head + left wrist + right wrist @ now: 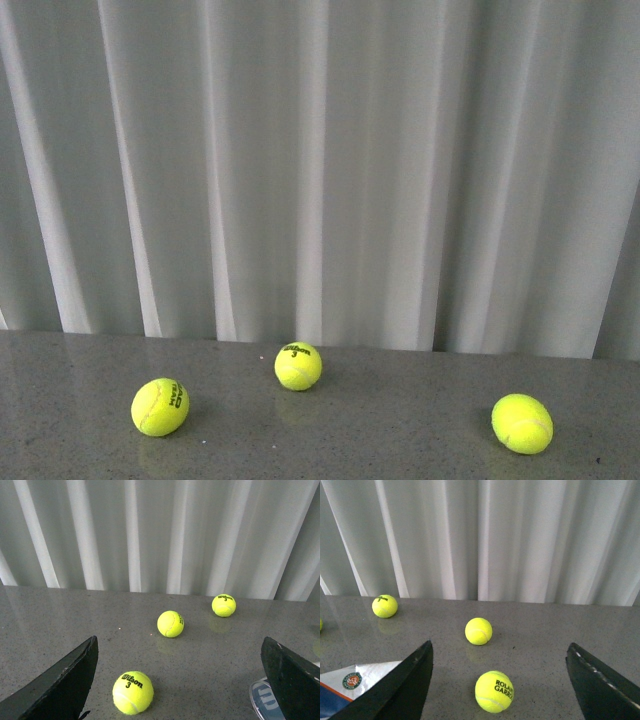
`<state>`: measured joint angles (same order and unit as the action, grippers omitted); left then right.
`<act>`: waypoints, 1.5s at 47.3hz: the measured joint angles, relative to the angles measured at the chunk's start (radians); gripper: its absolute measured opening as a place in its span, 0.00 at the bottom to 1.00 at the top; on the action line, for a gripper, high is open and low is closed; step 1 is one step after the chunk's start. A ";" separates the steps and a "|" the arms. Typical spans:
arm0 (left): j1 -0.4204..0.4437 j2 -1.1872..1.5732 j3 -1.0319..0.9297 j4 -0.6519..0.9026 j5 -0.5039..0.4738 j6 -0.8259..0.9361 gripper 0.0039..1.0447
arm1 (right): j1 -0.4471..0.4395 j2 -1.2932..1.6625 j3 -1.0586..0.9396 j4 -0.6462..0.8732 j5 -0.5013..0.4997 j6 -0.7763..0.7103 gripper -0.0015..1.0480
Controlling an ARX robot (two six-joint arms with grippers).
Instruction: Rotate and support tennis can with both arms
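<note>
The tennis can lies on the grey table. In the left wrist view only its clear round end with a blue Wilson mark point(263, 699) shows, partly behind one finger. In the right wrist view its white label with the round emblem, orange stripe and navy point(355, 682) shows beside one finger. My left gripper point(179, 645) is open and empty, with the can's end by one jaw. My right gripper point(499, 647) is open and empty, with the can just outside one jaw. The front view shows neither the can nor the arms.
Five yellow tennis balls point(160, 407) point(298, 366) point(522, 423) lie on the grey table point(400, 440). A Wilson ball point(133, 692) lies between my left jaws, a Roland Garros ball point(494, 691) between my right jaws. A white curtain point(320, 170) hangs behind the table.
</note>
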<state>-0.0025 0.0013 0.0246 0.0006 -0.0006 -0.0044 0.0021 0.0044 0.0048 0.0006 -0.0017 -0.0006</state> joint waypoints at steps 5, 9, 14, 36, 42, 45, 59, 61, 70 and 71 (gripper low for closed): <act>0.000 0.000 0.000 0.000 0.000 0.000 0.94 | 0.000 0.000 0.000 0.000 0.000 0.000 0.93; 0.000 0.000 0.000 0.000 0.000 0.000 0.94 | 0.000 0.000 0.000 0.000 0.000 0.000 0.93; 0.000 0.000 0.000 0.000 0.000 0.000 0.94 | 0.000 0.000 0.000 0.000 0.000 0.000 0.93; 0.001 0.111 0.061 -0.154 0.078 -0.101 0.94 | 0.000 0.000 0.000 0.000 0.000 0.000 0.93; 0.022 0.615 0.129 0.057 0.275 -0.246 0.94 | 0.000 0.000 0.000 0.000 0.000 0.000 0.93; 0.026 0.851 0.169 0.234 0.345 -0.266 0.94 | 0.000 0.000 0.000 0.000 0.000 0.000 0.93; -0.033 1.546 0.371 0.511 0.524 -0.279 0.94 | 0.000 -0.001 0.000 0.000 0.000 0.000 0.93; -0.054 1.616 0.395 0.529 0.526 -0.283 0.94 | 0.000 -0.001 0.000 0.000 0.000 0.000 0.93; -0.108 1.794 0.463 0.607 0.557 -0.346 0.94 | 0.000 -0.001 0.000 0.000 0.000 0.000 0.93; -0.111 1.806 0.468 0.611 0.559 -0.351 0.94 | 0.000 -0.001 0.000 0.000 0.000 0.000 0.93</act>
<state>-0.1131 1.8072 0.4927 0.6117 0.5587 -0.3553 0.0017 0.0036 0.0048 0.0006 -0.0017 -0.0002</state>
